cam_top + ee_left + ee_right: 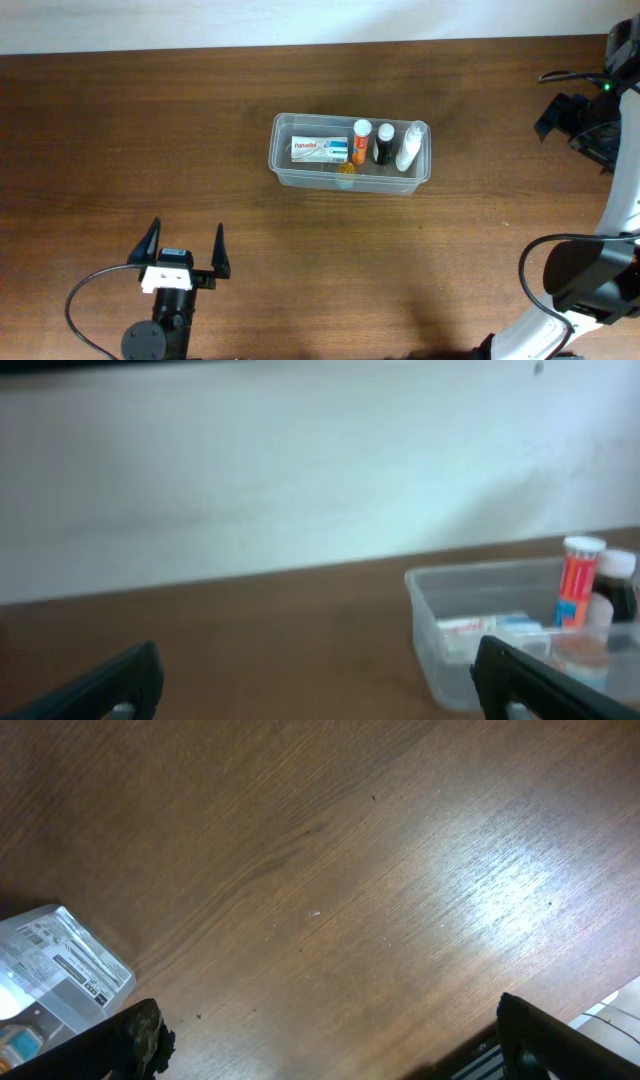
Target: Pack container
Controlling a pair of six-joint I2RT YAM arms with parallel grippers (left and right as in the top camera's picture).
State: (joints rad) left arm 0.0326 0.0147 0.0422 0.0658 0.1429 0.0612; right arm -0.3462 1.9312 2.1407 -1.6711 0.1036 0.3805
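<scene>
While the container [283, 172] holds a box [318, 150] and perhaps four bottles [383, 143], left jaws and right jaws stand spread, empty.

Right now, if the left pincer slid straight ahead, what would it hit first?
Probably nothing: the left pincer faces bare table, and the container sits off to its right, seemingly outside that line.

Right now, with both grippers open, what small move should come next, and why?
Probably no further pick; I would just park both arms. The box, orange bottle, black bottle and white bottle already sit inside the container, and the left gripper and right gripper are open and empty.
</scene>
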